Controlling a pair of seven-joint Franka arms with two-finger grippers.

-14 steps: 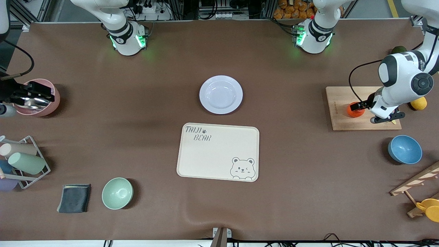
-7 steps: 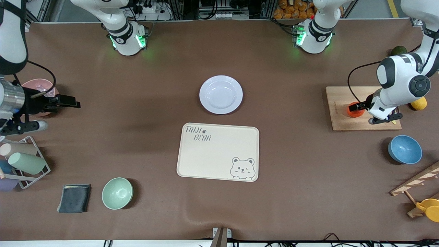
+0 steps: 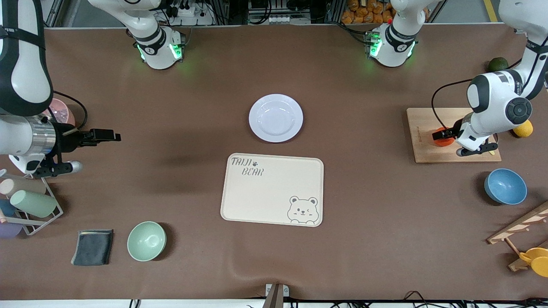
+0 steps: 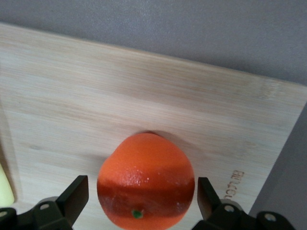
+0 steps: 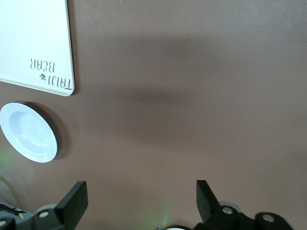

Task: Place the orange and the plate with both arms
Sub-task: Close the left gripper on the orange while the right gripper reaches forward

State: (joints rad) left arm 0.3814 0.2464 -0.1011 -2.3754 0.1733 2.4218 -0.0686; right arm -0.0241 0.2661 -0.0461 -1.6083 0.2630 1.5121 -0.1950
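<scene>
- The left gripper (image 3: 442,135) was lowered over the wooden cutting board (image 3: 424,128) at the left arm's end of the table, its fingers spread wide on either side of the orange (image 4: 145,180) without visibly pressing it.
- The orange sat on the board, flanked by the two dark fingertips (image 4: 74,196) in the left wrist view; nothing was lifted.
- The right gripper (image 3: 105,136) hung over bare brown tablecloth (image 3: 180,128) toward the right arm's end, jaws fully parted and holding nothing.
- The plate (image 3: 275,118) lay flat near the table's middle, just beside the cream bear tray (image 3: 272,189) and farther from the front camera than it; both showed small in the right wrist view, plate (image 5: 28,132) next to tray (image 5: 33,43).
- A mint-green bowl (image 3: 146,241) and a dark folded cloth (image 3: 92,247) rested close to the front camera; a blue bowl (image 3: 505,186) sat nearer the camera than the board.
</scene>
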